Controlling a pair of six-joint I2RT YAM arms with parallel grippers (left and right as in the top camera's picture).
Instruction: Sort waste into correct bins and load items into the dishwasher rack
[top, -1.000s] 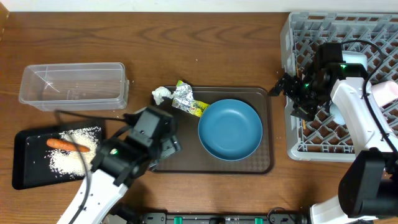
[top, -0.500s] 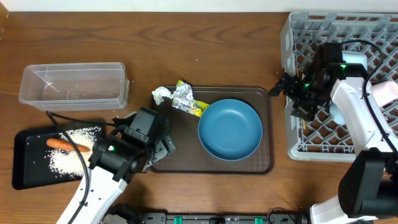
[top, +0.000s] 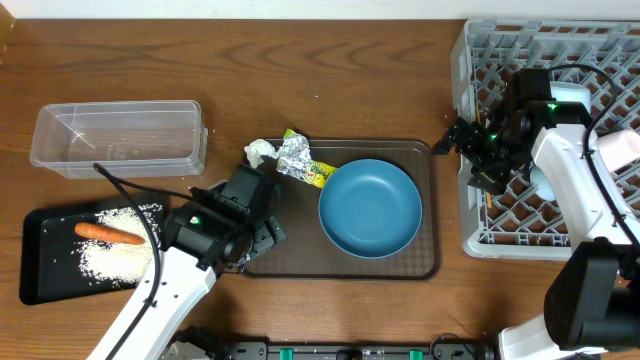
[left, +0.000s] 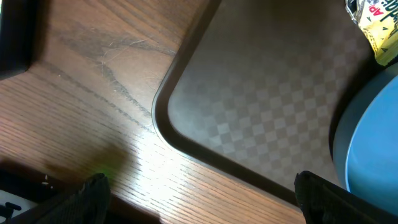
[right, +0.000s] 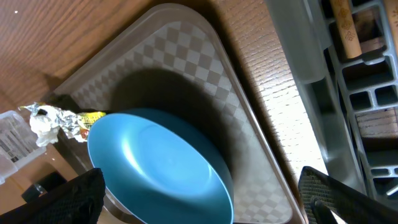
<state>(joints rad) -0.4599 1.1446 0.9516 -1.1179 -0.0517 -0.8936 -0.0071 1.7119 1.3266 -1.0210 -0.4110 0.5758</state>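
The blue bowl (top: 370, 208) sits on the brown tray's (top: 425, 258) right half. The left gripper (left: 202, 199), jaws apart and empty, hangs over its near-left corner. The right gripper (right: 202, 199), likewise agape, is beyond its right edge. Foil (top: 293, 153) partly hides the snack packet (top: 318, 175) at its far edge.

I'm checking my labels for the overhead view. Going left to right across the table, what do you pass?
carrot → crumpled tissue → crumpled foil → blue bowl → dishwasher rack. The clear tub and black tray overlap, so they are left out.
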